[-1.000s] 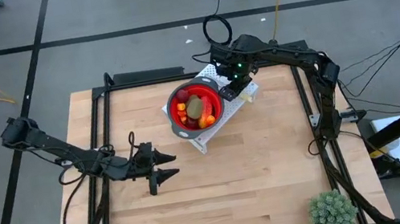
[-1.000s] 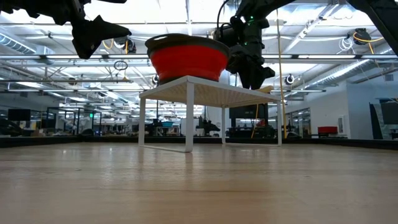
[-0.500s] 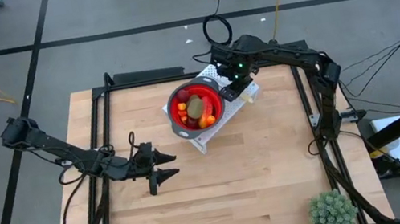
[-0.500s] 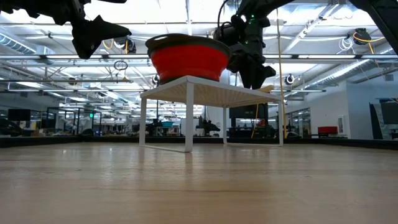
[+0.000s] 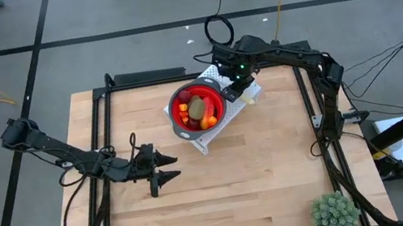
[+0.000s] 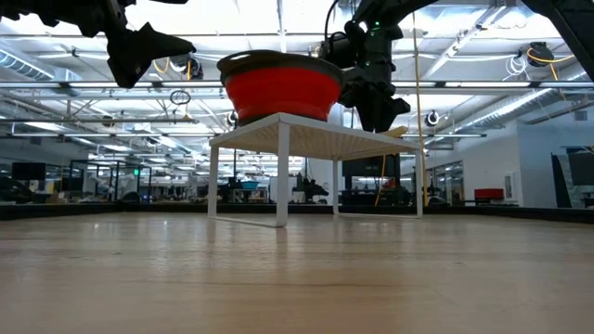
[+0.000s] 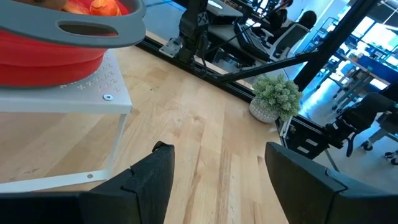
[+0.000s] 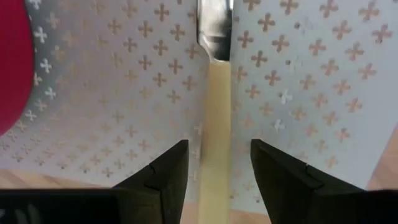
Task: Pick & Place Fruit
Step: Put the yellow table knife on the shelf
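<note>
The fruit (image 5: 199, 110), orange bits, dark red balls and an olive-brown oval, lies in the red bowl (image 5: 217, 107). The bowl stands on a white perforated stand (image 5: 208, 140) at the table's far middle. My right gripper (image 8: 217, 163) hangs open over the stand's right part, pointing down. Its fingers stand on either side of the cream handle (image 8: 215, 118) of a knife lying flat on the stand, apart from it. My left gripper (image 5: 169, 173) waits open above the table's left middle, pointing toward the stand.
A spiky green plant ball (image 5: 334, 215) sits at the table's near right corner. Black frame rails (image 5: 102, 129) run along the table's left, right and far edges. Bare wood lies between the stand and the near edge.
</note>
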Robot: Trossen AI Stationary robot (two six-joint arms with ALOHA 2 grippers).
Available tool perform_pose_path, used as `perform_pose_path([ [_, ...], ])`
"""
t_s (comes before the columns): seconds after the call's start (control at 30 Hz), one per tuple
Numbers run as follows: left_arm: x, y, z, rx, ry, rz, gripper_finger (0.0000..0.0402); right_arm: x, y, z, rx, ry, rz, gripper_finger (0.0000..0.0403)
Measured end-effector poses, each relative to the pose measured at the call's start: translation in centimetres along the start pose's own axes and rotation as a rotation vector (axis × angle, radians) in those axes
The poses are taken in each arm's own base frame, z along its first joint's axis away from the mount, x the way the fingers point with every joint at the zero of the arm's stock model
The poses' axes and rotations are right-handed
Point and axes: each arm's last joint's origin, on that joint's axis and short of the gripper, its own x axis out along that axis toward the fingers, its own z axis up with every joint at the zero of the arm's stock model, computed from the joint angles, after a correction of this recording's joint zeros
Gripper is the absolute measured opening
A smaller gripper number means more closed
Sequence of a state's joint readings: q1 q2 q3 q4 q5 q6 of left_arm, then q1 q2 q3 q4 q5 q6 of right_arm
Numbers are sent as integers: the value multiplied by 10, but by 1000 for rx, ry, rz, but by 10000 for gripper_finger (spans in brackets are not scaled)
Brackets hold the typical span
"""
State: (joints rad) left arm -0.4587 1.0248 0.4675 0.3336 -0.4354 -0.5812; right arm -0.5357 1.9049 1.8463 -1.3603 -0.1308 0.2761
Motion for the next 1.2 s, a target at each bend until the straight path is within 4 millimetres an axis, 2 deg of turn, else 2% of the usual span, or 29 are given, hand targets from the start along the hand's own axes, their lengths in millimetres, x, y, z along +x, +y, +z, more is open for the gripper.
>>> perform_pose_path([
  [1.2, 0, 0, 0, -3, 0, -1, 250, -2, -2, -2, 108, 6, -56, 167],
])
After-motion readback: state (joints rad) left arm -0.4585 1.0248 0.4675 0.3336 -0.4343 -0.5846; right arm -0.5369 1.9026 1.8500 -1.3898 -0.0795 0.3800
